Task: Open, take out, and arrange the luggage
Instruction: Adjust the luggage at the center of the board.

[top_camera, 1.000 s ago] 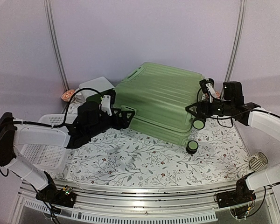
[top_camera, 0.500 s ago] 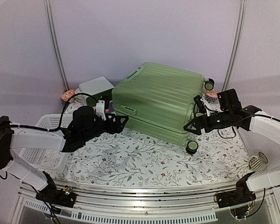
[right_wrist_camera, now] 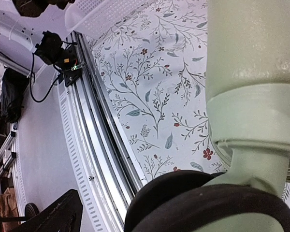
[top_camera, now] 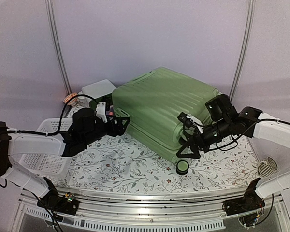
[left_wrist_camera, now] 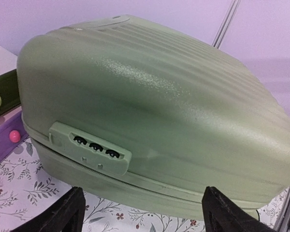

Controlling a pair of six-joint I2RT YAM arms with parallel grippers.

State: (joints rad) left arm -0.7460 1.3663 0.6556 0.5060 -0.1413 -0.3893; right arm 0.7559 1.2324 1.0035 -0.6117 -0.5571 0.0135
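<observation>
The luggage (top_camera: 166, 106) lies on the floral cloth (top_camera: 130, 166), ribbed shell up and both halves together. The left gripper (top_camera: 121, 122) sits at its left end, jaws apart. The right gripper (top_camera: 186, 137), spread wide, is at the near right corner (just above a black wheel (top_camera: 182, 167)). A white basket (top_camera: 41, 147) lies near left, under the left arm.

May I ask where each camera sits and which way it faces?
Top external: above, behind the arms, looking down at the suitcase; left pincer, right pincer show.
Left wrist: on its arm, facing the suitcase's lock; fingertips show.
Right wrist: on its arm, facing a wheel and cloth; one fingertip shows.
All share the suitcase.
</observation>
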